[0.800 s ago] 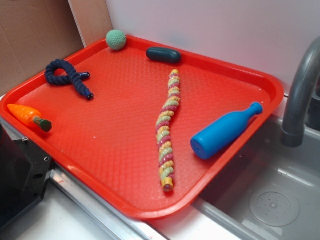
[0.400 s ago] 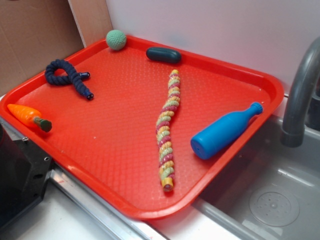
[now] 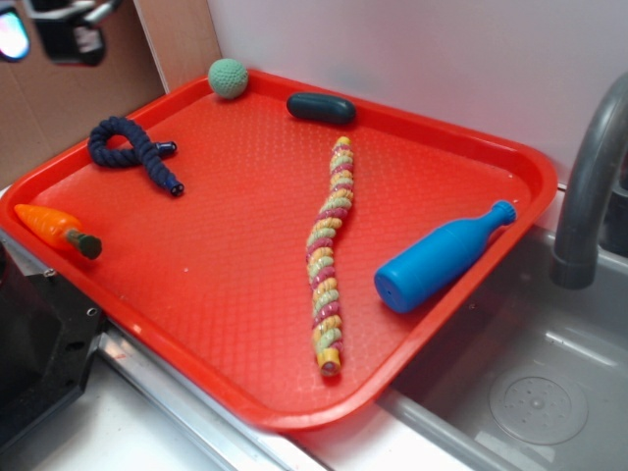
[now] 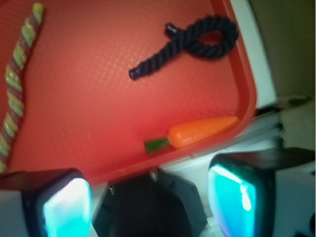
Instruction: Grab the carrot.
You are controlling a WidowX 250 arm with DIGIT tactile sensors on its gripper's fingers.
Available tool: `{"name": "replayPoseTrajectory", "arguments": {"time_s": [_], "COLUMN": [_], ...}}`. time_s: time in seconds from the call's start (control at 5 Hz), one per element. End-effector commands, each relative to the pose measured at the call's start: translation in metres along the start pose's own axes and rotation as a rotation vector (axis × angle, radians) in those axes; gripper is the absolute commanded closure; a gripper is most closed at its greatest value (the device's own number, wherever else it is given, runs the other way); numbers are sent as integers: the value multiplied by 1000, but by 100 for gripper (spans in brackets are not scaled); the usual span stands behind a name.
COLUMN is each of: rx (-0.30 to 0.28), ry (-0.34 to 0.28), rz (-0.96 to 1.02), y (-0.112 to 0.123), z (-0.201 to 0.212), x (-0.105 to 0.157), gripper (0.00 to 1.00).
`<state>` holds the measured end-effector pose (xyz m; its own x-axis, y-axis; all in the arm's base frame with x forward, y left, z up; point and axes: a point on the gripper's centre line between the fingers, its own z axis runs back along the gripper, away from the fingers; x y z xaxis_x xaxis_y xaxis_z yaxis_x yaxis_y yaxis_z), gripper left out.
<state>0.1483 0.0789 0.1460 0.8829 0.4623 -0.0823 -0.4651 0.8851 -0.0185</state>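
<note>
The carrot [image 4: 202, 132] is lain against the red tray [image 3: 510, 157] rim; the gripper [image 4: 153, 197] is held high, fingers [image 4: 66, 207] apart, for approach.

The gripper [image 3: 59, 29] is blurred and cropped at 11 o'clock (jaw state indeterminate); the twisted rope [image 4: 15, 79] lies fully in frame, mid-tray.

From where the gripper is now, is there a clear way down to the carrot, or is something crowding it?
Probably yes. The carrot lies alone against the tray rim, apart from the dark blue rope, with nothing on top of it. The gripper is open above it. The raised rim right beside it may hinder one finger.
</note>
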Motion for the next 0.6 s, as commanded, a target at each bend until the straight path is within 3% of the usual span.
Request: {"name": "replayPoseTrajectory", "arguments": {"time_s": [0.0, 0.2, 0.4], "rx": [196, 215, 165], "ry": [-272, -251, -256], "rz": [510, 760, 770], "y": [51, 43, 38], "z": [-33, -48, -64], "x": [7, -6, -15], "gripper": [0, 0, 0]}}
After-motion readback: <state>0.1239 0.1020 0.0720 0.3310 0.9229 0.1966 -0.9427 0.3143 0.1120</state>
